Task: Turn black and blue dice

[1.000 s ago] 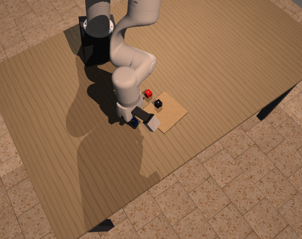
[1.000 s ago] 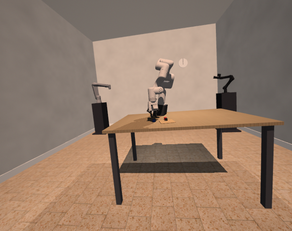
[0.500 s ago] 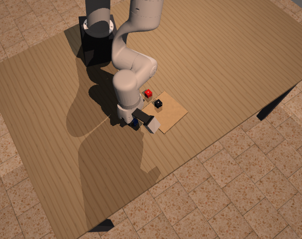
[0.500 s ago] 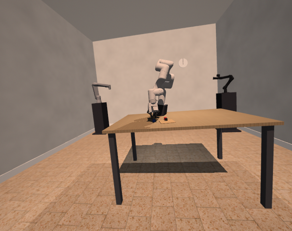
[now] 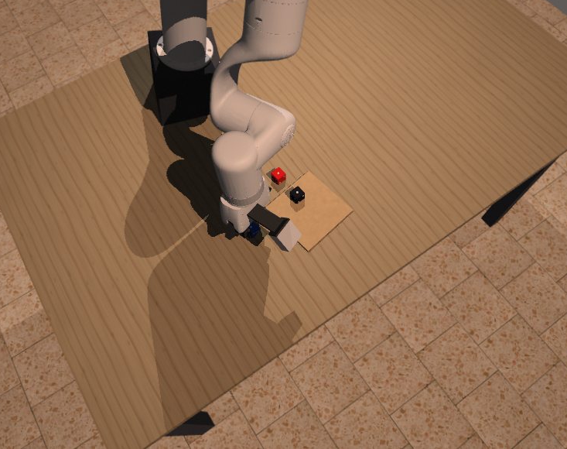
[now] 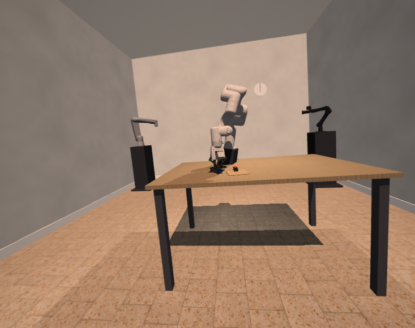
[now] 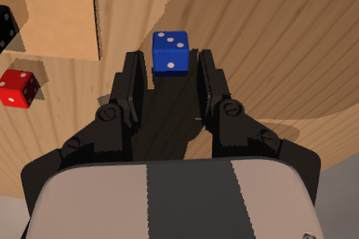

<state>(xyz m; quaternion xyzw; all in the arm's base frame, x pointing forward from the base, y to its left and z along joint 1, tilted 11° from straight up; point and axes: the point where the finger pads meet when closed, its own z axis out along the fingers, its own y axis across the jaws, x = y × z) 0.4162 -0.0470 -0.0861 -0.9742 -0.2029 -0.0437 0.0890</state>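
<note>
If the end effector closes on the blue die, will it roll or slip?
The blue die is a flat-faced cube, so it probably slides rather than rolls. Its smooth faces may slip between the fingers. It looks rigid.
</note>
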